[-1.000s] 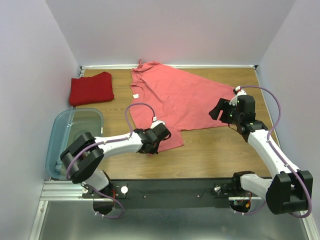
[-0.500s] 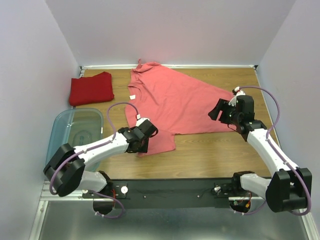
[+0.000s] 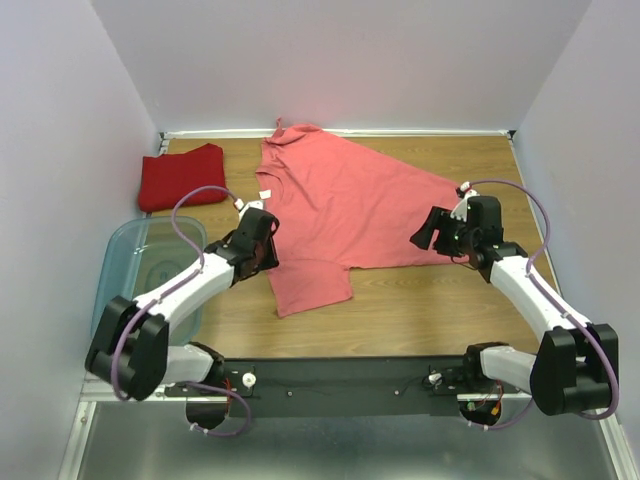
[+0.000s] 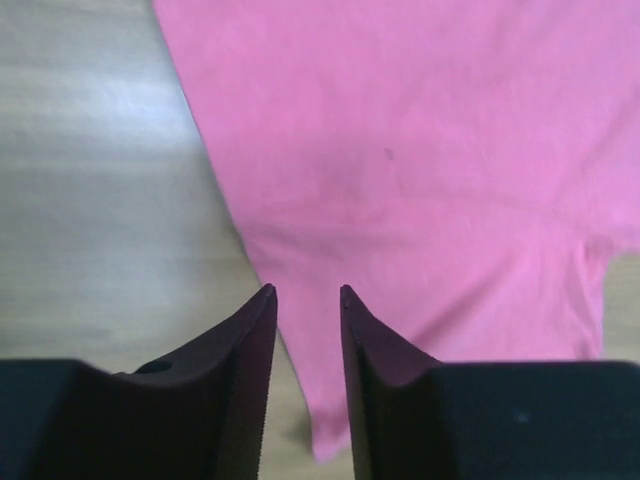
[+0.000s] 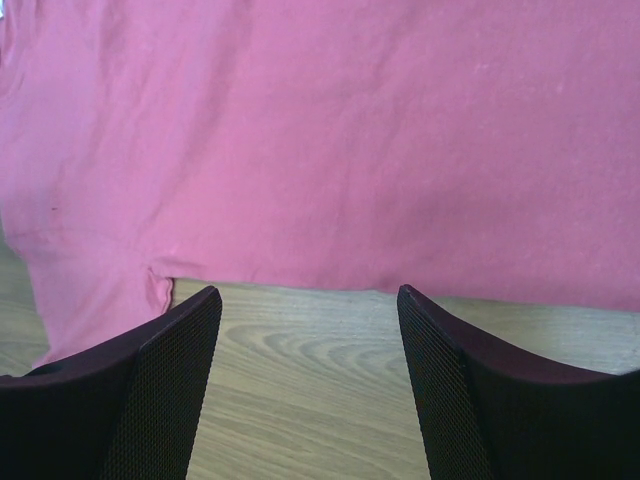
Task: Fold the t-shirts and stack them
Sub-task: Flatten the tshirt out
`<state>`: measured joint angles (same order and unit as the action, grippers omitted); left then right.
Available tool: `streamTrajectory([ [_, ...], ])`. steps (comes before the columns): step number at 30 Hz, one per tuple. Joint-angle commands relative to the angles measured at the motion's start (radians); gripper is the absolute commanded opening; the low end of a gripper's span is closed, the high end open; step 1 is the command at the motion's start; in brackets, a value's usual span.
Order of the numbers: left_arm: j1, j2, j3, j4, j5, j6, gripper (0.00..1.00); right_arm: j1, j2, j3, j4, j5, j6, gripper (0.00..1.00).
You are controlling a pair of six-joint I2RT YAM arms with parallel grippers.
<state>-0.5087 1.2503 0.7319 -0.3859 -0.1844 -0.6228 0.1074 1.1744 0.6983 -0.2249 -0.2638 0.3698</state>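
Note:
The salmon-pink t-shirt lies spread flat across the middle of the wooden table, one sleeve pointing toward the near edge. The deep red t-shirt sits folded at the back left. My left gripper hovers over the pink shirt's left edge. In the left wrist view it is open by a narrow gap, with nothing between the fingers and the pink cloth below. My right gripper hangs by the shirt's right side. Seen from the right wrist, it is wide open over bare wood, just short of the shirt's hem.
A clear bluish plastic bin stands at the left, beside my left arm. White walls close in the table on the left, back and right. A black rail with the arm bases runs along the near edge.
My left gripper has opened and let go of the pink shirt's sleeve, then moved left and back. The sleeve now lies flat. The right arm has shifted only slightly.

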Motion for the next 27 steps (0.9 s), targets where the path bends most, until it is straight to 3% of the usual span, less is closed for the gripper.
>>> streamTrajectory([
  [1, 0.067, 0.124, 0.018, 0.171, 0.066, 0.057, 0.37, -0.003, 0.004, -0.022, 0.015, -0.045, 0.008, 0.78],
  [5, 0.111, 0.237, 0.066, 0.206, 0.069, 0.089, 0.28, -0.005, -0.010, -0.031, 0.013, -0.037, 0.009, 0.78],
  [12, 0.213, 0.431, 0.130, 0.245, 0.092, 0.144, 0.27, -0.005, -0.007, -0.036, 0.016, -0.028, 0.006, 0.78],
  [16, 0.285, 0.530, 0.262, 0.232, 0.118, 0.178, 0.28, -0.005, 0.005, -0.033, 0.015, -0.018, 0.004, 0.78],
  [22, 0.309, 0.568, 0.443, 0.142, 0.114, 0.241, 0.41, -0.005, -0.005, -0.039, 0.015, -0.020, 0.006, 0.78],
  [27, 0.306, 0.371, 0.310, 0.115, 0.065, 0.244, 0.55, -0.005, -0.022, -0.042, 0.013, -0.029, 0.012, 0.78],
])
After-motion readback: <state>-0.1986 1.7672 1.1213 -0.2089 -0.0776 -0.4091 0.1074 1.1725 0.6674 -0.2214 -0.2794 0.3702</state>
